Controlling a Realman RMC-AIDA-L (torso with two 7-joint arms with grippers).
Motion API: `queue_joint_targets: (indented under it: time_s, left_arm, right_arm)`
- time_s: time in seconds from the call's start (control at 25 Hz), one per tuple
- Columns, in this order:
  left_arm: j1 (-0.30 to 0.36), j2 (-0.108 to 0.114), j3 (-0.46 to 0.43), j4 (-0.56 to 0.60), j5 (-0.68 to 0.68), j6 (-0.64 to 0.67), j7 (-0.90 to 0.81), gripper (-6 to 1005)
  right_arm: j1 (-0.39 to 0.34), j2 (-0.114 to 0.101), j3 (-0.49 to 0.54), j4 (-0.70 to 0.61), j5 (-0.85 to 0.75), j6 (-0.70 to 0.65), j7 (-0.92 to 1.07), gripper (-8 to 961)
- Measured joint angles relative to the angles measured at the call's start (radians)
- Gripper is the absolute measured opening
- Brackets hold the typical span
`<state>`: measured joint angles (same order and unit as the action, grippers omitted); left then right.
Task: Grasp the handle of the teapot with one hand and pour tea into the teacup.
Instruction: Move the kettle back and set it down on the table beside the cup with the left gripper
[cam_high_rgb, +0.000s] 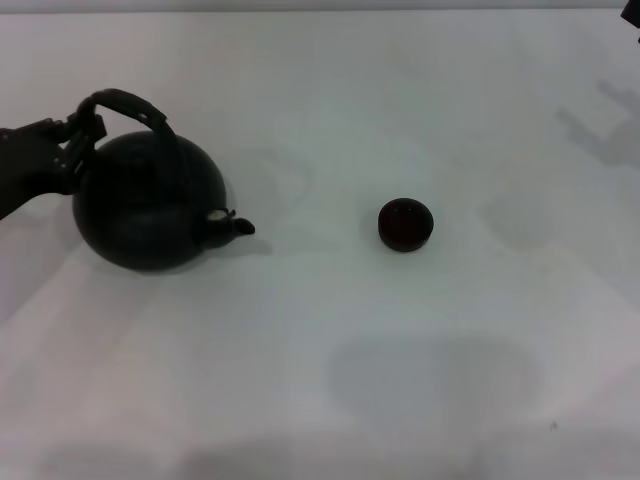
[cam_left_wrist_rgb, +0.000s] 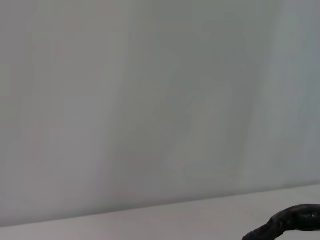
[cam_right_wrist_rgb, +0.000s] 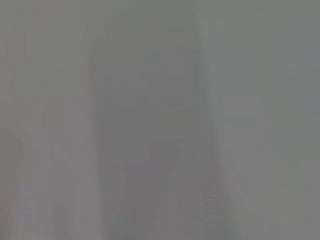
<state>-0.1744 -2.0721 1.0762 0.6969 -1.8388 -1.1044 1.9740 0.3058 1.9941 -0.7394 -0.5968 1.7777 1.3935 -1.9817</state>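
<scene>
1. The left gripper (cam_high_rgb: 82, 135) meets the handle (cam_high_rgb: 125, 105) at its left end; whether its fingers grasp it, I cannot tell.
2. The teapot (cam_high_rgb: 148, 200) sits at the table's (cam_high_rgb: 320, 380) left, spout pointing right.
3. The teacup (cam_high_rgb: 405, 224) stands well apart, right of the spout.
4. The right gripper is out of view.

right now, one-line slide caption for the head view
Left gripper at the teapot handle, spout facing the teacup.
</scene>
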Motion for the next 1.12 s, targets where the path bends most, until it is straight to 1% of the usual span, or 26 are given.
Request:
queue_joint_targets:
  time_s: [0.2, 0.64, 0.72, 0.96, 1.12]
  left_arm:
    - [-0.011, 0.0, 0.0, -0.003, 0.027, 0.003, 0.0, 129]
    - [-0.012, -0.002, 0.001, -0.002, 0.029, 0.011, 0.007, 125]
    - [-0.011, -0.003, 0.0, -0.002, 0.024, 0.012, 0.018, 253]
    - [-0.01, -0.006, -0.001, -0.004, 0.007, 0.009, 0.057, 458]
    - [-0.005, -0.007, 0.004, -0.004, -0.004, -0.005, 0.079, 641]
  right_arm:
    - [0.0, 0.0, 0.001, -0.001, 0.0, 0.01, 0.0, 860]
    - [0.003, -0.002, 0.006, -0.005, 0.0, 0.004, 0.0, 860]
    - [0.004, -0.004, 0.006, -0.005, 0.0, 0.002, 0.0, 860]
    - [0.007, -0.004, 0.008, -0.006, 0.0, -0.008, -0.003, 860]
    - [0.008, -0.007, 0.009, -0.01, 0.0, -0.013, -0.005, 860]
